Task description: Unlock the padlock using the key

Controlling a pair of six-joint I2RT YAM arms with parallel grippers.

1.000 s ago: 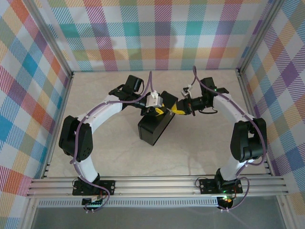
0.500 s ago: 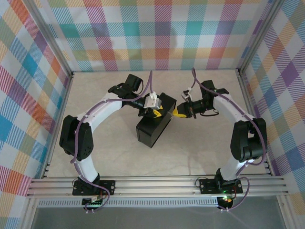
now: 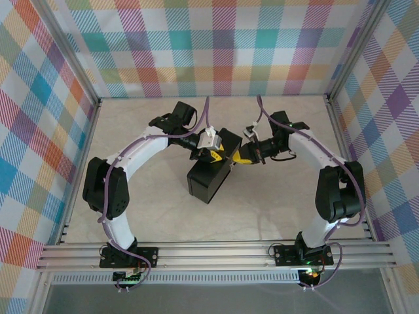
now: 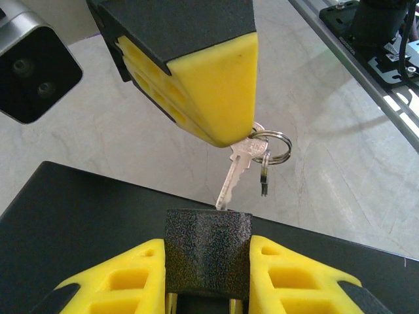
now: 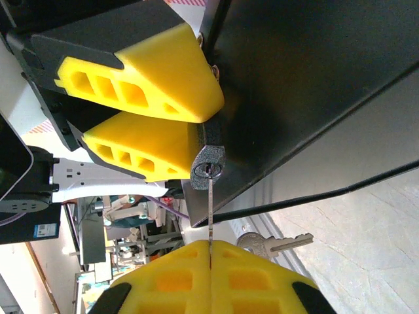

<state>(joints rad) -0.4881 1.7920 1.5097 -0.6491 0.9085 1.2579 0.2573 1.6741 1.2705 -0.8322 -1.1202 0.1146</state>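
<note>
Quick tally from us. We count two arms, the left arm (image 3: 131,160) and the right arm (image 3: 321,154). That gives two grippers, the left gripper (image 3: 213,154) and the right gripper (image 3: 241,156), so four yellow fingers (image 4: 216,85) in all. There's one padlock (image 5: 208,160), one black box (image 3: 208,186) and one key ring (image 4: 278,140). We make out two keys, the key (image 4: 230,180) and one spare key (image 5: 288,243). We can't tell if the ring has more.
</note>
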